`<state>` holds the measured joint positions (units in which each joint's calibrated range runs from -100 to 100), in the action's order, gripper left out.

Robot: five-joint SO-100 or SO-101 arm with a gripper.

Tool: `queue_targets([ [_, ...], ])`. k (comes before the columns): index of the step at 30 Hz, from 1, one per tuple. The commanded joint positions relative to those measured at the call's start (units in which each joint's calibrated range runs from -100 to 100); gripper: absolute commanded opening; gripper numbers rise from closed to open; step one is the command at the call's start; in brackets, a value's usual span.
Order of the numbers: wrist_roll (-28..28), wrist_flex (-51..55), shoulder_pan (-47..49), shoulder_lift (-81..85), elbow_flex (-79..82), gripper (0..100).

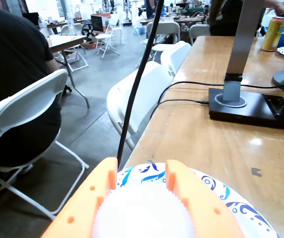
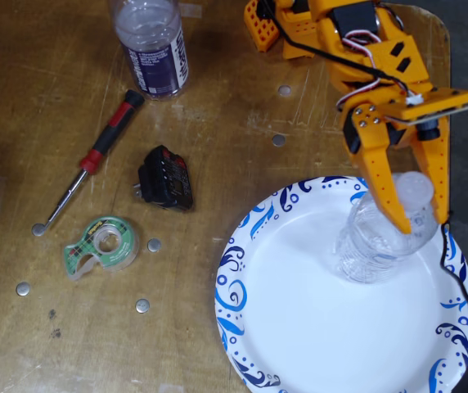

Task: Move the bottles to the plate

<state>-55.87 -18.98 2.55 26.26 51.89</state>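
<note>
Orange tool [image 2: 418,217] clamped the small bottle [image 2: 381,241] over the plate [image 2: 299,327], while the vitaminwater bottle [image 2: 152,45] waited at the worktop's [image 2: 38,106] far edge.

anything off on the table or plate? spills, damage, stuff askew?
No spills or breakage visible. The small crinkly clear bottle stands on the white paper plate with blue swirls, orange gripper closed around its top. The purple-labelled clear bottle is off the plate, at the table's far edge in the fixed view. It looks crumpled but intact.
</note>
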Motion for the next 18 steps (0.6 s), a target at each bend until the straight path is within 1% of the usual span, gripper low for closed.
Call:
queue_targets([
  [1, 0.0, -0.3, -0.6, 0.1, 0.0, 9],
  [3, 0.0, -0.3, -0.6, 0.1, 0.0, 9],
  [7, -0.1, -0.3, -0.1, 0.2, 0.0, 13],
  [18, 0.3, -0.3, -0.6, 0.6, 2.7, 14],
])
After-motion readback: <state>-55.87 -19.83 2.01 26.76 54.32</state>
